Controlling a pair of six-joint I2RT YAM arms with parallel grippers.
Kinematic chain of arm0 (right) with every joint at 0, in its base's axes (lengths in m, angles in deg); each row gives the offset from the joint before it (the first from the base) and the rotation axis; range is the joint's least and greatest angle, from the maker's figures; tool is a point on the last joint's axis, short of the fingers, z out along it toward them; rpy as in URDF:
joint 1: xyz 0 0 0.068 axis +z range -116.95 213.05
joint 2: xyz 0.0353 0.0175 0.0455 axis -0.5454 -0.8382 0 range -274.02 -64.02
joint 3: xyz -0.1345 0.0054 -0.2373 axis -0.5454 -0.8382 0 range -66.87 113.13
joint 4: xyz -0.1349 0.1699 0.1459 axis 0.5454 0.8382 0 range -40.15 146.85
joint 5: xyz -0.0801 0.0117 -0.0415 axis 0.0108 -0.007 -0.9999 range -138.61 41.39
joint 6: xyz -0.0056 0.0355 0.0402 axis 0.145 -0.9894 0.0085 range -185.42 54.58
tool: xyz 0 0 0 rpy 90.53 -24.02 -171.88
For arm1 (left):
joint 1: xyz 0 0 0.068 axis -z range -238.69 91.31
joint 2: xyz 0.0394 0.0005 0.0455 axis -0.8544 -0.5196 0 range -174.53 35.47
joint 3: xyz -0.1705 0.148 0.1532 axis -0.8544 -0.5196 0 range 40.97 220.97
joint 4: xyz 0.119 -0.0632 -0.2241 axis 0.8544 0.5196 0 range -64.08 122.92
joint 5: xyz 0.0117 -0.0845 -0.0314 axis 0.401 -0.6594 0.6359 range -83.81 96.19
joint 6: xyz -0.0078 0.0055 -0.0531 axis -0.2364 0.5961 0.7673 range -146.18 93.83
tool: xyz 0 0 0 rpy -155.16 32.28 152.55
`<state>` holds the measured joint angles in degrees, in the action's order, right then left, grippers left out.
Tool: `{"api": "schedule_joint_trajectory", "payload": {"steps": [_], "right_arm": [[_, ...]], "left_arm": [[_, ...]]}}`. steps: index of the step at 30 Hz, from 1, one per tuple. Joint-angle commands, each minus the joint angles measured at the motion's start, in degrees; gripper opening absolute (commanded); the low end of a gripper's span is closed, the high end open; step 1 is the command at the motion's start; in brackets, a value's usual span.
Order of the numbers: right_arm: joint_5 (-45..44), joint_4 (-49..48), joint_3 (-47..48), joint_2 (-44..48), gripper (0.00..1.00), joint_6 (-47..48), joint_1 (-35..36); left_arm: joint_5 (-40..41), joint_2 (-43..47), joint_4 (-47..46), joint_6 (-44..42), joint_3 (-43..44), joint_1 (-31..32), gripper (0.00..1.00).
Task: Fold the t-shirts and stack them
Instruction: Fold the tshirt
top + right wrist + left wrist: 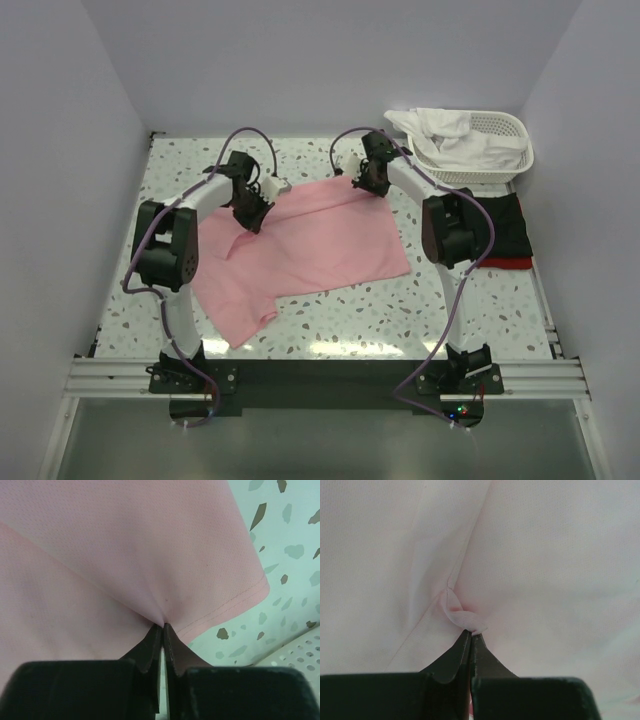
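Pink t-shirt (310,250) lies spread on the speckled counter (450,310). The left jaws are clenched on a fold near its far-left edge, and the right jaws pinch its far hem. A black shirt (505,230) lies on a red shirt (505,264) at right, and a white shirt (450,135) fills the far basket (490,170).

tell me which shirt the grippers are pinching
The light pink t-shirt, spread flat: left gripper and right gripper are shut on it. The black shirt and red shirt lie stacked at right, the white shirt in the basket.
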<state>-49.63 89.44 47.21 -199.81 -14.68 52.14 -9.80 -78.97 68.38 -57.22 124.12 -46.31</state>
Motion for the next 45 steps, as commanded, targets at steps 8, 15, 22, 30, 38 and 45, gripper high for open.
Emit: {"api": "schedule_joint_trajectory", "payload": {"steps": [8,15,22,30,38,45], "right_arm": [[0.8,1.6,0.6,5.5,0.00,2.4,-0.1],[0.8,2.9,-3.5,7.3,0.00,4.7,0.0],[2.6,7.8,-2.3,6.8,0.32,4.5,0.5],[10.7,16.3,4.7,8.5,0.57,-0.1,-0.5],[8.7,16.2,8.5,2.1,0.52,-7.8,0.0],[3.7,11.0,1.1,1.5,0.49,-11.0,-0.1]], "left_arm": [[0.3,4.6,1.1,-2.0,1.3,-1.0,0.00],[1.5,4.5,0.6,-3.1,-0.5,-1.1,0.00],[-0.8,4.7,2.9,-4.5,0.0,-2.3,0.28],[-7.9,6.5,5.4,-0.6,4.2,-12.4,0.51],[0.6,1.9,1.9,2.0,0.1,-14.1,0.47],[4.6,-5.0,-0.9,4.3,3.7,-14.1,0.43]]}}
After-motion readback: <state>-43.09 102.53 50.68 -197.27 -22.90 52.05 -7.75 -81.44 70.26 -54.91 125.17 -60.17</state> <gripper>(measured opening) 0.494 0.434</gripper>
